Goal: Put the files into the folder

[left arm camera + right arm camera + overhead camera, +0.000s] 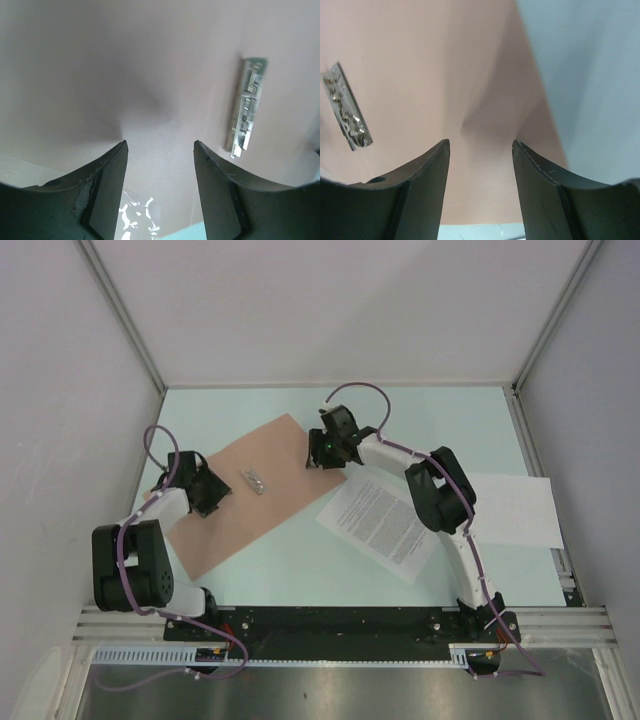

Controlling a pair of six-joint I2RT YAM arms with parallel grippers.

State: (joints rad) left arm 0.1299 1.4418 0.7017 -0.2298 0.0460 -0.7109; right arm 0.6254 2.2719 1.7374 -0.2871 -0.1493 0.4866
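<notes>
The salmon folder (255, 510) lies flat and slanted on the table, with a small metal clip (255, 481) on it. My left gripper (207, 492) is open over the folder's left edge; in the left wrist view the folder (150, 75) fills the frame with the clip (247, 107) at the right. My right gripper (325, 452) is open over the folder's far right corner; the right wrist view shows the folder (435, 65) and clip (346, 107). The printed sheet (380, 522) lies right of the folder. The plain white sheet (515, 510) lies at the far right.
The pale green table (440, 420) is walled by white panels with metal posts. My right arm (440, 495) crosses above the printed sheet's right edge. A black base rail (340, 620) runs along the near edge.
</notes>
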